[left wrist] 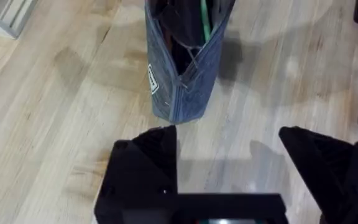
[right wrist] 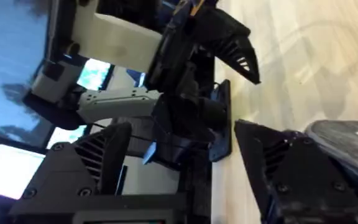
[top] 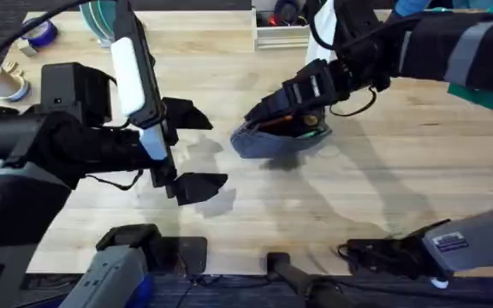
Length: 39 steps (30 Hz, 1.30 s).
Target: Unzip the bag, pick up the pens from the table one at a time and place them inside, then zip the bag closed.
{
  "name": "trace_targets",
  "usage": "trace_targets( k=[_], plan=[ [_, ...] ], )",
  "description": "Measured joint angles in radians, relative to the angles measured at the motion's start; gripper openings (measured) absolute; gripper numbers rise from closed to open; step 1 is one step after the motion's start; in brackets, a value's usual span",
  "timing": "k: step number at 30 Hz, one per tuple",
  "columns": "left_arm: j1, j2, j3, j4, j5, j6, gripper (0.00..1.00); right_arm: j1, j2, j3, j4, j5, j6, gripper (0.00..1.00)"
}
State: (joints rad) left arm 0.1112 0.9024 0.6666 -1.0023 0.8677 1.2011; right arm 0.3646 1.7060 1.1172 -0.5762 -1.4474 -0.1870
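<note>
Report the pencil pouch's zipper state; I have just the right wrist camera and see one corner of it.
Observer: In the left wrist view, the pencil pouch is unzipped, its mouth gaping.
Operator: Say what's inside.
Observer: A green pen shows among darker items I cannot tell apart.
Operator: Give me the left gripper's position.
Observer: The left gripper is open and sits just off the pouch's near end, without touching it.
</note>
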Motion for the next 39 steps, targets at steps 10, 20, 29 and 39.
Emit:
trace_targets(
  k=[10, 20, 29, 39],
  plan=[
    [0.0, 0.0, 0.0, 0.0, 0.0, 0.0, 0.995, 0.009, -0.099, 0.06, -0.001, 0.101, 0.008, 0.997],
    [0.0, 0.0, 0.0, 0.0, 0.0, 0.0, 0.995, 0.044, -0.216, 0.076, -0.102, 0.311, 0.009, 0.996],
    [0.0, 0.0, 0.0, 0.0, 0.0, 0.0, 0.995, 0.143, -0.303, 0.126, -0.277, 0.622, -0.029, 0.997],
    [0.0, 0.0, 0.0, -0.003, 0.004, 0.003, 0.995, 0.264, -0.319, 0.13, -0.346, 0.878, -0.049, 0.997]
  ],
)
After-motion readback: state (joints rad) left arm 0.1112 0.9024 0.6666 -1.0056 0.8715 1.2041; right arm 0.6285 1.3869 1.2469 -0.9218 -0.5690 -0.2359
